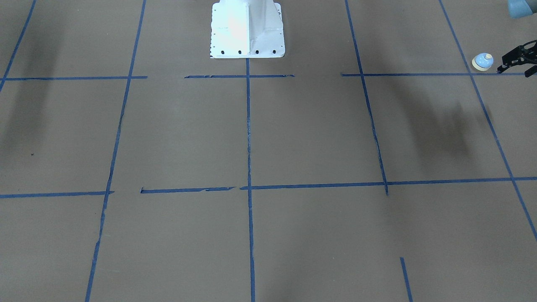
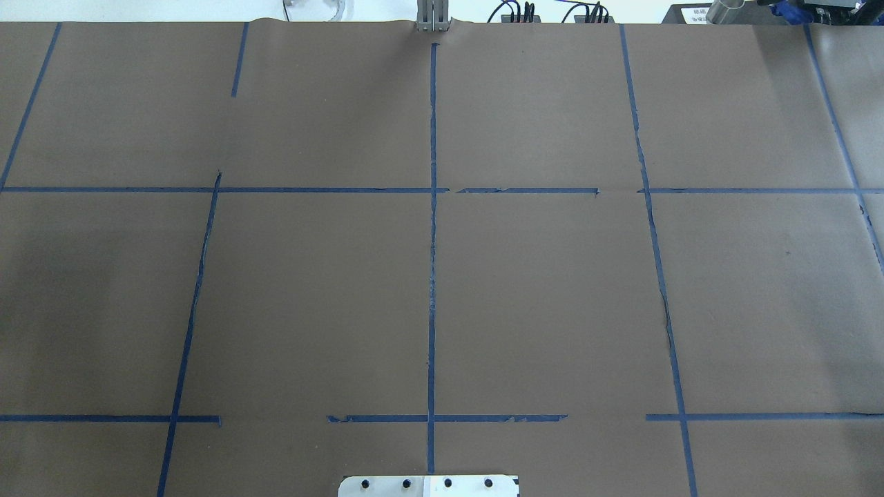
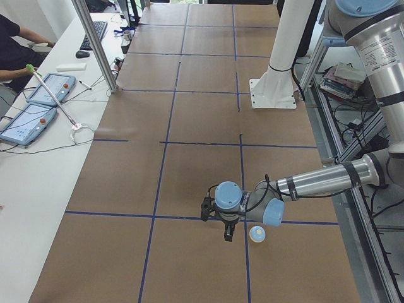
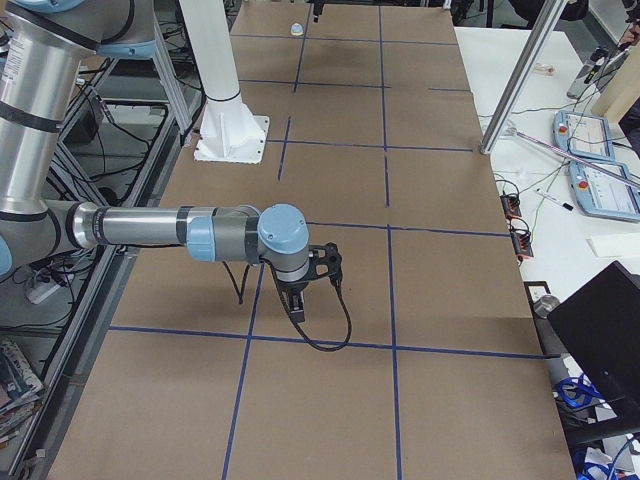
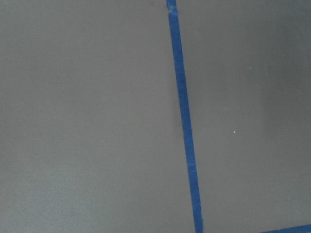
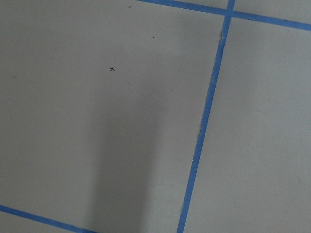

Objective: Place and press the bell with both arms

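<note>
Blue bell (image 1: 483, 61) upright on brown tabletop (image 1: 293, 134), just beside left gripper (image 1: 515, 69), jaws apart; right gripper (image 4: 300, 300) well away, its jaws wide open

— Even, fairly bright light is falling on the brown table (image 1: 293, 134); nothing is looking dim.
— True, but the white pedestal (image 1: 247, 29) is blowing out at the top centre of the front view.
— Broad soft shadows are lying at that view's upper left and right of centre.
— The left arm (image 3: 322, 180) is gleaming along its silver tube.
— The left wrist view is looking soft, its blue tape (image 5: 184, 121) slightly fuzzy. A faint shadow is running down the lower middle of the right wrist view.
</note>
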